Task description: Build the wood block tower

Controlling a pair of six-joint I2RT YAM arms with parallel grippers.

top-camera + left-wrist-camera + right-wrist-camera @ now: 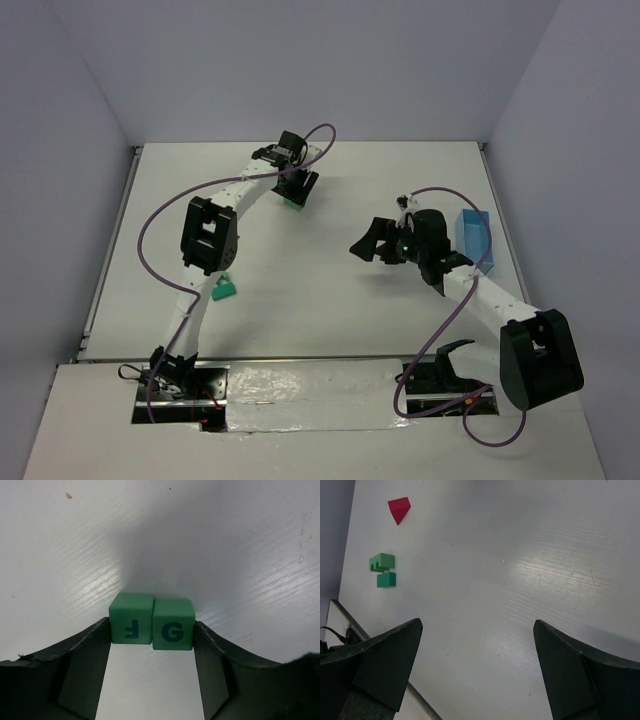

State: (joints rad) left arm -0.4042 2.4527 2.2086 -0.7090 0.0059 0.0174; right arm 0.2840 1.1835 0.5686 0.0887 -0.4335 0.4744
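Observation:
Two green cubes stand side by side on the white table, one marked F (131, 618) and one marked G (173, 625). My left gripper (151, 630) has a finger against the outer side of each, so it is shut on the pair. From above, that gripper (296, 192) is at the far middle of the table with a bit of green block (293, 206) showing under it. A red wedge (399, 509), a green notched block (382, 561) and a green cube (386, 579) lie apart from my open, empty right gripper (477, 625).
A light blue tray (473, 240) stands at the right, just beyond my right gripper (365, 243). Green blocks (223, 290) lie beside the left arm's elbow (208, 235). Purple cables loop over both arms.

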